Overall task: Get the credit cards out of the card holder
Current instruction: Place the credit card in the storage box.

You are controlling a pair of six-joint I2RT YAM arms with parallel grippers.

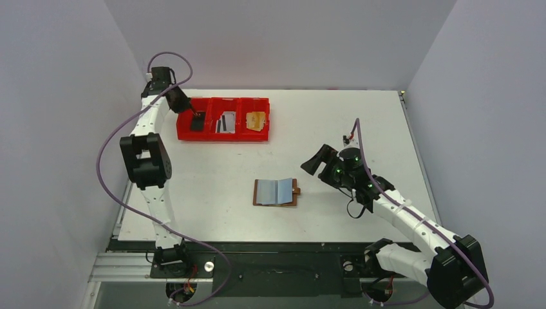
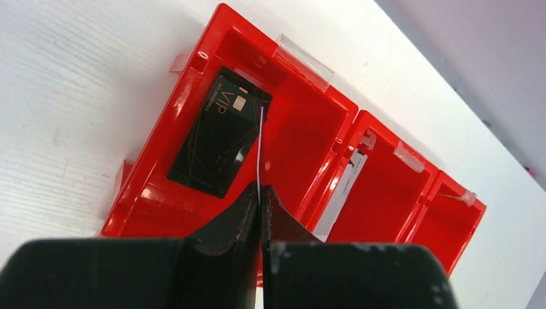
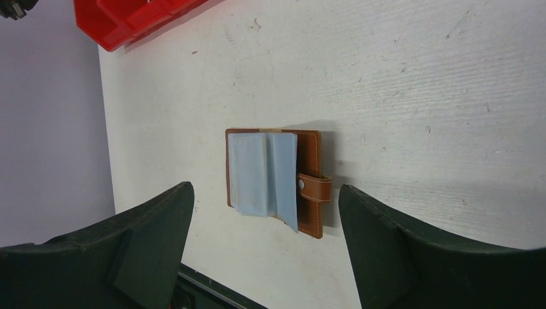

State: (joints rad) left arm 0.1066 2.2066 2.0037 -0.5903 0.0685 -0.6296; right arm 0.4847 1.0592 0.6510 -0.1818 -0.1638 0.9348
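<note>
From above: brown leather card holder (image 1: 277,192) lying open and flat near the middle of the table (image 1: 360,116), grey-blue pockets up, well apart from the red three-compartment tray (image 1: 223,137) at the far left. In the tray's middle compartment, two silver striped cards (image 1: 225,122); in the right one, overlapping yellow-orange cards (image 1: 256,120). Left gripper (image 1: 195,116) poised over the left compartment. Right gripper (image 1: 320,168) near the holder on its right side, not touching it.

From the left wrist: fingers pressed together on a held card (image 2: 259,148), upright and seen edge-on as a thin pale line, face hidden. Beneath it, a black VIP card (image 2: 219,132) lying flat on the floor of the end compartment.

From the right wrist: jaws spread wide with nothing gripped, holder on the table below and between them. Strap tab (image 3: 315,187) folded over the right edge. Pockets (image 3: 257,170) flat and pale; hard to say from here whether any card remains inside.

On handling, as a judgement only: expect light, thin cards, stiff yet springy, with slick faces. Awkward to lift from a flat surface, so best pinched across the thickness at a short edge, wherever one shows above a pocket mouth. Expect a soft, light holder too, likely to slide or lift with the pull. Better to pin the leather cover near the strap with the other gripper while drawing a card straight along its pocket. Pinch firmly but squarely, since a skewed grip could let the card twist or slip out.
</note>
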